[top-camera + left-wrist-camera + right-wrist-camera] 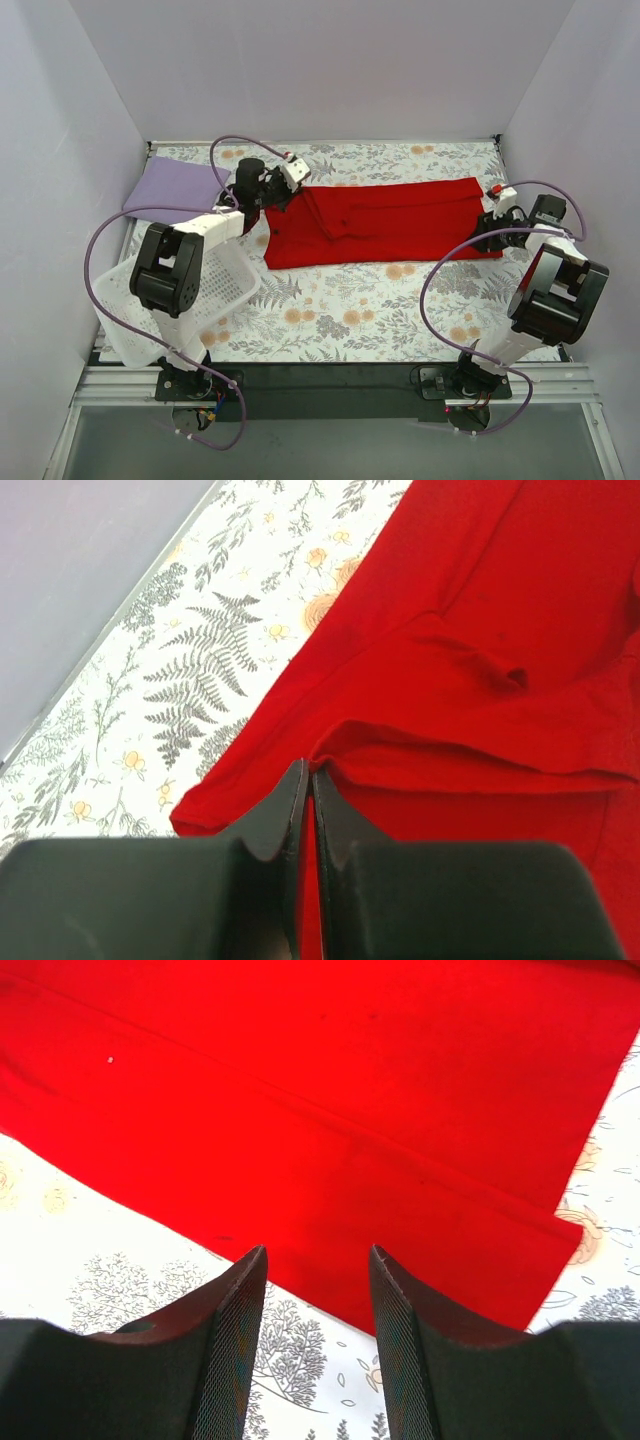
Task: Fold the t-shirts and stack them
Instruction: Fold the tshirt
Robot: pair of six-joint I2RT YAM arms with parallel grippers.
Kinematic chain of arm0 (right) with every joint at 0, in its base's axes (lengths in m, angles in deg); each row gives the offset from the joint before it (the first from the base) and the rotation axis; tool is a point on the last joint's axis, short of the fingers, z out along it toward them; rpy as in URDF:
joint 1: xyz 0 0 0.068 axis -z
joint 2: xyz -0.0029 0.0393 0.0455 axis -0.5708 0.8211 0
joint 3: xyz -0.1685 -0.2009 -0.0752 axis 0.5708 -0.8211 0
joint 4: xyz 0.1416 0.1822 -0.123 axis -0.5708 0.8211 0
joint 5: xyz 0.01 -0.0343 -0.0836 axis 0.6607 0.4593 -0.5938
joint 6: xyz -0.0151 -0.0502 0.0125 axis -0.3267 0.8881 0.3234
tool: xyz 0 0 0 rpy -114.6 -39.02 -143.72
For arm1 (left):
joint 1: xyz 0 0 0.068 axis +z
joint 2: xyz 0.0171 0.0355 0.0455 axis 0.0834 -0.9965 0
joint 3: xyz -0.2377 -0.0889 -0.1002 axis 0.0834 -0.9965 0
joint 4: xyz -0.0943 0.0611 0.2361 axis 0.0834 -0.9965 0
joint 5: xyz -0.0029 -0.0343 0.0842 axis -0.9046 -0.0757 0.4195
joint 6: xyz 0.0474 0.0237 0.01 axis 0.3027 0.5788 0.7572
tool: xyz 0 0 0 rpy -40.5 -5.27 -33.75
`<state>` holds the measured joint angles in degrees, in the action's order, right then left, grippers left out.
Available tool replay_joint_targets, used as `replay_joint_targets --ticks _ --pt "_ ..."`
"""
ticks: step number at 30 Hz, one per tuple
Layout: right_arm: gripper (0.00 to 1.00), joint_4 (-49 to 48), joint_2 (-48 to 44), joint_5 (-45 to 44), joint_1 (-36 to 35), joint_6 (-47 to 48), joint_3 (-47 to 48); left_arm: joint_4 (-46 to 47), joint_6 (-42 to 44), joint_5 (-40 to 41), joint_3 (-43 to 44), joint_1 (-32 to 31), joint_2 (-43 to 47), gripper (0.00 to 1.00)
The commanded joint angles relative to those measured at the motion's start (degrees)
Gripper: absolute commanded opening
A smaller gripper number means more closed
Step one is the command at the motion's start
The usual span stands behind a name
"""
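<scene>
No text, label, brand, number or sign can be read in any view. The red t-shirt (400, 215) shows plain cloth, and the table cover (350, 320) bears only a printed pattern of ferns and flowers.

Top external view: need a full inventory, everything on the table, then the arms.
red t-shirt: 1, red, part-folded, across the far middle of the table
lavender garment: 1, lavender, folded, far left corner
basket: 1, white, near left, partly under the left arm
tablecloth: 1, white with floral print, covering the table
walls: 3, pale grey, at left, back and right
left gripper: 1, black, shut on the red t-shirt's left end
right gripper: 1, black, open, by the red t-shirt's right end
</scene>
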<state>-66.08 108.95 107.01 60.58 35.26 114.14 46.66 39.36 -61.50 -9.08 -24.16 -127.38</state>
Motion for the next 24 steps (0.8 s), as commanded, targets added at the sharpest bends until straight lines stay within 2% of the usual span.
replay_joint_targets --ticks 1,24 --pt "0.52 -0.6 -1.6 1.8 -0.3 0.3 -0.8 1.0 -0.5 0.0 3.5 -0.5 -1.3 0.0" --pt "0.52 -0.8 -1.4 2.0 -0.3 -0.1 -1.1 2.9 -1.3 3.1 9.7 -2.3 -7.2 0.0"
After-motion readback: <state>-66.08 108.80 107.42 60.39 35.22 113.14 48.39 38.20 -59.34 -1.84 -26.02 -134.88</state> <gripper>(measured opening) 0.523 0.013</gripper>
